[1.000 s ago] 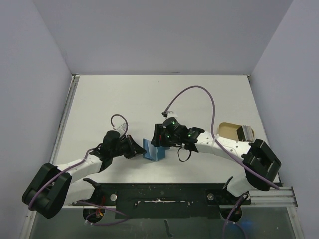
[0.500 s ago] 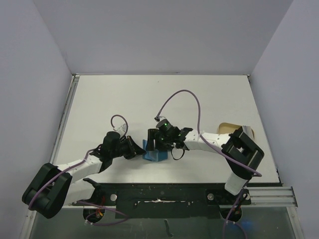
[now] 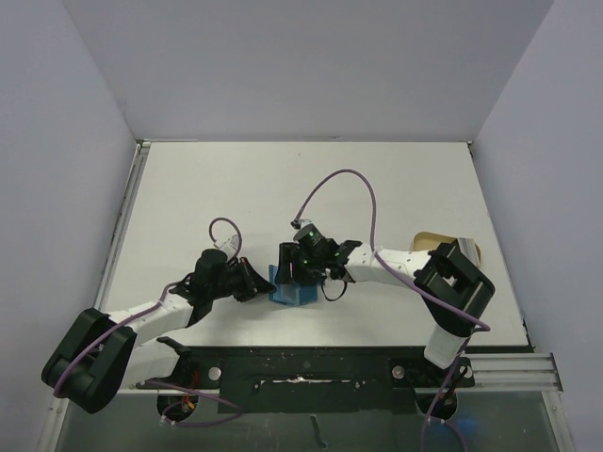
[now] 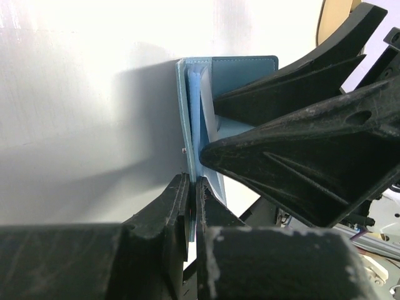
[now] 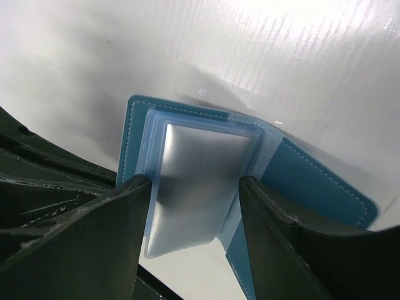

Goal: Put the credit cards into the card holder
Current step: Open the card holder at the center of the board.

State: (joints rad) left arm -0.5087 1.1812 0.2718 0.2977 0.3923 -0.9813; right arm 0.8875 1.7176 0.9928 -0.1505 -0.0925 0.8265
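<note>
The teal-blue card holder [image 3: 292,290] stands open on its edge between my two arms. My left gripper [image 3: 262,282] is shut on one cover's lower edge, seen in the left wrist view [image 4: 192,185] with the card holder [image 4: 244,69] rising ahead. My right gripper [image 3: 290,265] reaches in from the right. In the right wrist view the card holder [image 5: 312,178] shows its clear inner sleeves. The right gripper [image 5: 195,181] is open, its fingers straddling the sleeves close to their side edges.
A tan tray [image 3: 431,244] with a pale grey item [image 3: 464,250] lies at the right, behind my right arm's elbow. A purple cable [image 3: 344,179] loops over the table behind the right wrist. The black mounting rail [image 3: 301,367] runs along the near edge.
My right arm has swung left and folded in, bringing its gripper over the card holder. Since half a second ago it has barely moved. The left gripper has held still.
</note>
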